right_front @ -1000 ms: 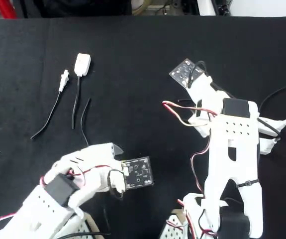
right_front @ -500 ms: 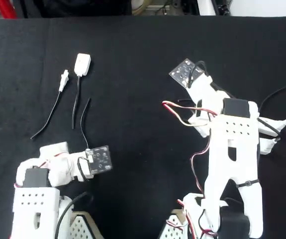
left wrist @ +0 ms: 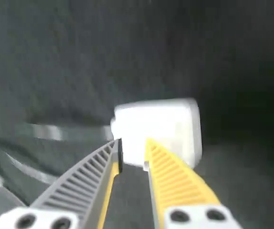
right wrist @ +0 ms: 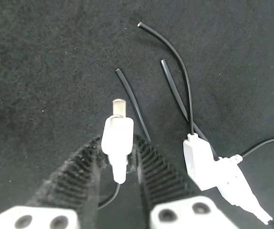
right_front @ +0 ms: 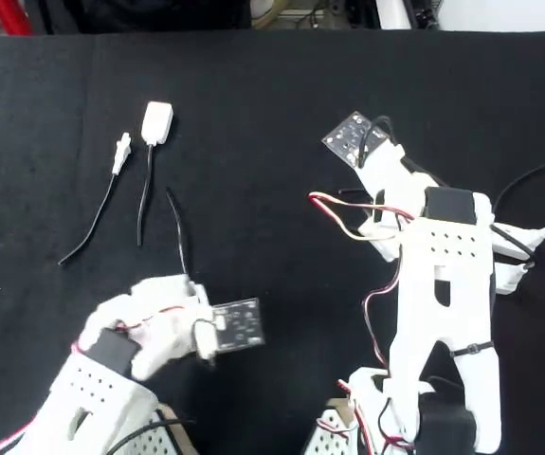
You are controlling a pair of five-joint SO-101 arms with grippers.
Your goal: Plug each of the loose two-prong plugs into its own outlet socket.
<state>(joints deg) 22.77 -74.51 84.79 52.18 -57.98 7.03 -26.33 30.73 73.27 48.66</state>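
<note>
Now left hand [left wrist: 133, 145] pinches a white socket [left wrist: 158, 125], right hand [right wrist: 117, 143] a plug [right wrist: 118, 126].

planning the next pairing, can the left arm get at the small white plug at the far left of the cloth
Probably not yet. Only thin black wires lie on the way to the plug, but the left hand seems shut on a white block.

Both arms are white plastic. The left arm [right_front: 111, 379], at seven o'clock in the high view, and the right arm [right_front: 443, 284], at four o'clock, carry perforated plates, black servo blocks and red, white and black cables, and each has a square black camera board. The left gripper [left wrist: 133, 145] has one grey and one yellow ribbed finger. The right gripper [right wrist: 117, 142] has black ribbed fingers. Both have white bases with screw holes.
</note>
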